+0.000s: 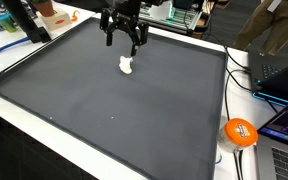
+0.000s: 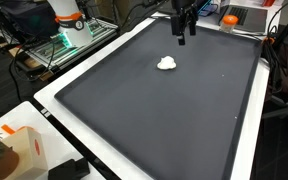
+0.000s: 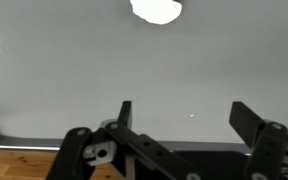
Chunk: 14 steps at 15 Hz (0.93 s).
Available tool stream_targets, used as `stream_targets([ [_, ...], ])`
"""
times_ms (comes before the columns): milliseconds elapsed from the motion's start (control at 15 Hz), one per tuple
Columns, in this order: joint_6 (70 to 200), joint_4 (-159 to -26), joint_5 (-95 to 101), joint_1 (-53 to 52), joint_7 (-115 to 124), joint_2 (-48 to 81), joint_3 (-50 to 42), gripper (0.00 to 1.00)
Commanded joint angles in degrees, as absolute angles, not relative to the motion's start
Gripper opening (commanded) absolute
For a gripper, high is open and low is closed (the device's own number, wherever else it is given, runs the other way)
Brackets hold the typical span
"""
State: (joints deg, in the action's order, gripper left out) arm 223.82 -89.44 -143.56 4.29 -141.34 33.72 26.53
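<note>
A small white lump (image 1: 125, 66) lies on the dark grey mat (image 1: 104, 110), toward its far side; it also shows in an exterior view (image 2: 167, 63). My gripper (image 1: 126, 41) hangs above the mat just behind the lump, open, with nothing between its fingers. In an exterior view the gripper (image 2: 181, 34) hovers past the lump, near the mat's far edge. The wrist view shows the two black fingertips (image 3: 125, 108) wide apart over bare mat, with the white lump (image 3: 157, 10) cut off at the top edge of the picture.
A clear jar with an orange lid (image 1: 240, 132) sits beside laptops and cables off one side of the mat. A dark raised border (image 2: 74, 70) frames the mat. An orange-and-white object (image 2: 68, 15) and a wire rack stand beyond one corner, a cardboard box (image 2: 19, 150) near another.
</note>
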Motion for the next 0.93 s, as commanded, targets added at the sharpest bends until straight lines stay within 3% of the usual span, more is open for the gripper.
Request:
stream_targets([
  [0, 217.1, -103.5, -144.2, 6.0, -135.6, 23.2, 27.3, 1.00],
  [267, 211.6, -114.8, -144.3, 11.7, -133.1, 15.1, 32.3, 1.00],
  [533, 201.9, -127.2, -144.3, 24.3, -134.8, 8.0, 43.3, 1.00],
  [600, 207.3, -119.0, -143.6, 17.7, -134.1, 13.4, 38.2, 1.00],
  [867, 206.5, -119.7, -143.5, 18.4, -134.1, 12.8, 38.9, 1.00],
])
